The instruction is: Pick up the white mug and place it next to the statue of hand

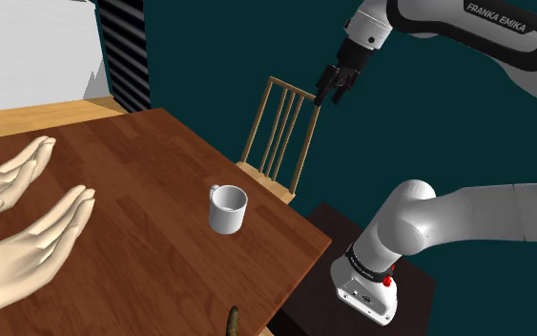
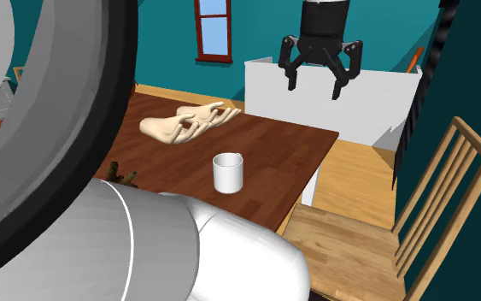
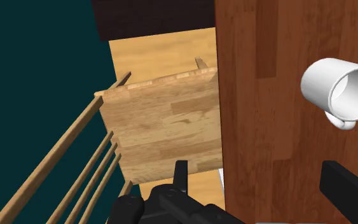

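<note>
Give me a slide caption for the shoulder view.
Open black two-finger gripper hovers over light wooden chair; white mug stands on brown wooden table.

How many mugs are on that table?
1. The white mug stands upright on the wooden table, near the edge by the chair, apart from the hand statue. Part of the table is out of view.

SURFACE MATERIALS AND FINISH

Table (image 1: 152, 172): dark reddish-brown wood, with visible grain and plank joints; the top is smooth with a faint sheen.
Chair (image 3: 165, 127), beside the table: pale wood, with clear grain on the seat and back slats.
White mug (image 1: 228, 209), on the table: smooth, even finish; material cannot be determined.
Hand statue (image 1: 23, 224), on the table: cream, smooth, softly shaded.
Gripper (image 1: 329, 95), above the table edge: black, matt.
Arm (image 1: 505, 215): white, smooth shell.
Floor (image 2: 354, 167), beside the table: pale wooden boards.
</note>
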### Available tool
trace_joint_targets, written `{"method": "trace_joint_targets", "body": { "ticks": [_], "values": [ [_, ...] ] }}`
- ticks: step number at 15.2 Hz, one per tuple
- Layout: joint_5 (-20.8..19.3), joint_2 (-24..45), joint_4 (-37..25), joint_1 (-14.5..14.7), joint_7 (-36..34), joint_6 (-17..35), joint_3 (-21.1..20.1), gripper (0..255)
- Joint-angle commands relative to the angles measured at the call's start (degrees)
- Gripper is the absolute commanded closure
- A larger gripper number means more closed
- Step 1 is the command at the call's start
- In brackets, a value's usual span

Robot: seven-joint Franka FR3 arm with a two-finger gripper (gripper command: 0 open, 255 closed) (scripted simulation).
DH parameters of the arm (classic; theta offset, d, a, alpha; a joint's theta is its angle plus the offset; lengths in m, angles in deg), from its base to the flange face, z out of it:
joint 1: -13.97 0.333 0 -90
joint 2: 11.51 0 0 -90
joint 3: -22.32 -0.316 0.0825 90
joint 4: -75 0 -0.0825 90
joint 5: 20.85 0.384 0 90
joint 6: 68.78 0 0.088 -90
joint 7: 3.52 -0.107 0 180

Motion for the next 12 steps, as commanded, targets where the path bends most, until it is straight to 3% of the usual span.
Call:
{"method": "trace_joint_targets", "body": {
  "ticks": [1, 12],
  "values": [
    [0.0, 0.0, 0.0, 0.0, 0.0, 0.0, 0.0, 0],
    [5.0, 0.4, 16.6, 3.9, -7.8, 18.8, -9.5, 0]
  ]
}}
